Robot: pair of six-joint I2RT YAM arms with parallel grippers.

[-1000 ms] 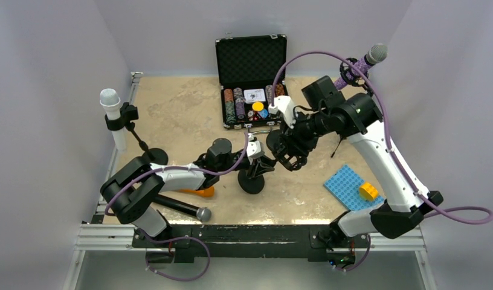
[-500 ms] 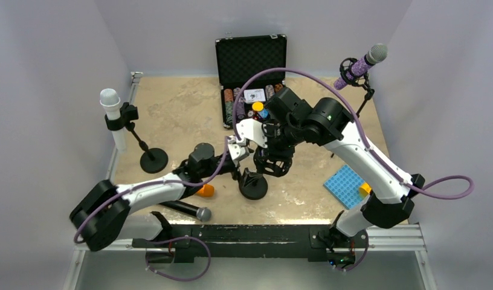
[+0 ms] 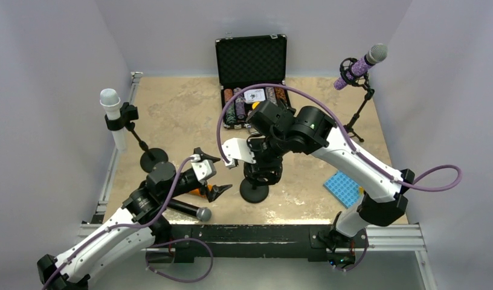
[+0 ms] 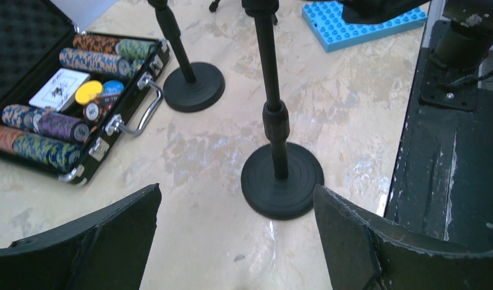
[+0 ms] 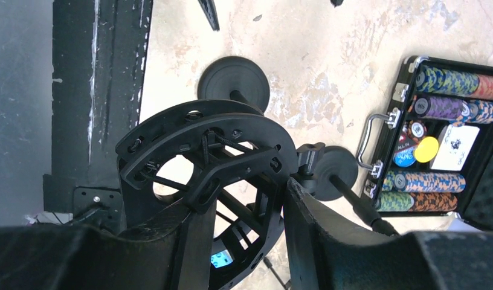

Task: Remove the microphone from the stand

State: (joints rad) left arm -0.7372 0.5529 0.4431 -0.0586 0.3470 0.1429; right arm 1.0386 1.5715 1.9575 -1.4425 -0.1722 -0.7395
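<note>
A black microphone with a grey head lies flat on the table near the front edge. Just right of it stands a black stand, whose round base and pole show in the left wrist view. At the pole's top sits a black ring-shaped shock mount. My right gripper is shut on this mount, one finger on each side of its ring. Left of the stand, above the lying microphone, my left gripper is open and holds nothing.
A white microphone on a stand is at the left edge, a purple one on a tripod at the back right. An open case of poker chips sits at the back. A second round stand base, a blue studded plate and an orange object are nearby.
My left gripper has opened and drawn back to the near left, away from the stand. My right arm has swung left and nearer, its gripper still on the mount.
</note>
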